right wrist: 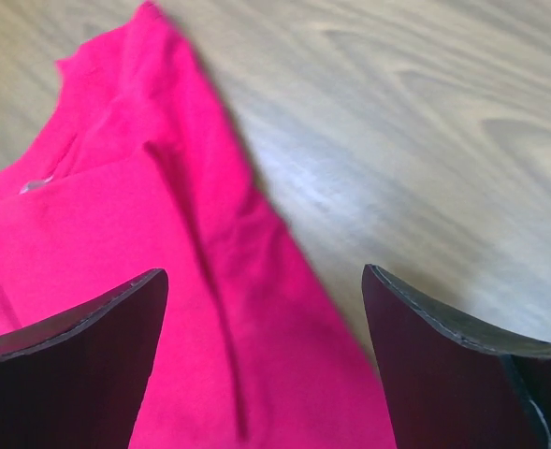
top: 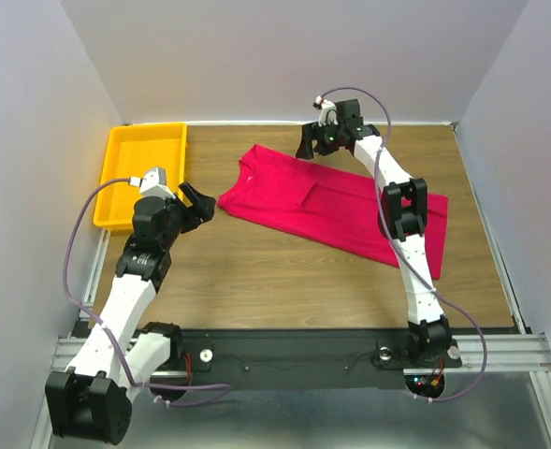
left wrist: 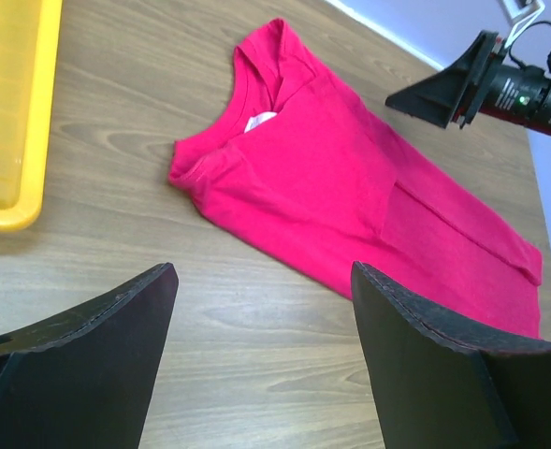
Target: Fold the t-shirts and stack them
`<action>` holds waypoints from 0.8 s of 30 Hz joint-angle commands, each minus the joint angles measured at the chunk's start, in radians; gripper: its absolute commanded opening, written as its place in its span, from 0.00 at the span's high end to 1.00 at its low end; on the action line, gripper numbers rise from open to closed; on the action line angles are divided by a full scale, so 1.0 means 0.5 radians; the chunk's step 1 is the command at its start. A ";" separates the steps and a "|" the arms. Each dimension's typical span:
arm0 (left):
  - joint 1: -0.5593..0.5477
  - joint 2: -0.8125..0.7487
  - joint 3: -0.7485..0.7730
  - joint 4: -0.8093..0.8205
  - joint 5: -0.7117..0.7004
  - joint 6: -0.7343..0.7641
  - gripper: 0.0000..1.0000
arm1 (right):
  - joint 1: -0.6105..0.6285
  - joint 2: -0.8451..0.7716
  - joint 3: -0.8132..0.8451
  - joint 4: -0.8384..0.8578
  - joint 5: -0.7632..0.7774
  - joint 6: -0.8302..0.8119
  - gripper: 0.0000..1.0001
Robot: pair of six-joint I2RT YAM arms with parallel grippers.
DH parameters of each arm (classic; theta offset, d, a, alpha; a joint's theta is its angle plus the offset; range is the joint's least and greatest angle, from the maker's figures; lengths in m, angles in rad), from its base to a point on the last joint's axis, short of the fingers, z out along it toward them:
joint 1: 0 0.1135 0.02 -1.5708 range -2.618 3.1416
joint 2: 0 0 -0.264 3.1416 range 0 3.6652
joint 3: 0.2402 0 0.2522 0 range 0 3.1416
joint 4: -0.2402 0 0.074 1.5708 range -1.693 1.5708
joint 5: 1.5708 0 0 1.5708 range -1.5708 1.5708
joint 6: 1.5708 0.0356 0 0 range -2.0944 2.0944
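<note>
Bright, even light falls from above. In the overhead view the shadows are soft and faint, lying close under the left arm [top: 125, 290]. In the right wrist view the table [right wrist: 425, 140] has a pale sheen beside the shirt [right wrist: 116, 243], and the wood grain and cloth are blurred. The left wrist view is sharper. In both wrist views the fingers [right wrist: 69, 374] are dark and almost featureless.

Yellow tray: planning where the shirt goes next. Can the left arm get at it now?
Probably yes: the left gripper hangs open just beside the yellow tray, nothing lying between them; the red t-shirt lies on the gripper's other side.
</note>
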 commanded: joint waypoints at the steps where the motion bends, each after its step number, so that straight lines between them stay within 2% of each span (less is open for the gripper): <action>1: 0.014 0.037 -0.014 0.109 0.056 -0.031 0.14 | -0.055 0.082 0.089 0.212 0.091 0.086 0.14; 10: 0.014 0.086 -0.090 0.192 0.114 -0.083 0.15 | -0.046 0.131 0.021 0.242 -0.096 0.111 0.26; 15: 0.014 0.165 -0.127 0.290 0.185 -0.093 0.16 | -0.058 0.091 -0.024 0.255 -0.007 0.062 0.26; 18: 0.014 0.336 -0.072 0.406 0.276 -0.019 0.18 | -0.122 0.039 -0.074 0.254 -0.135 -0.018 0.27; 21: 0.011 0.582 0.200 0.425 0.359 0.085 0.22 | -0.242 -0.092 -0.153 0.254 -0.310 -0.098 0.26; 24: 0.002 1.118 0.723 0.346 0.396 0.229 0.27 | -0.359 -0.316 -0.401 0.251 -0.366 -0.187 0.24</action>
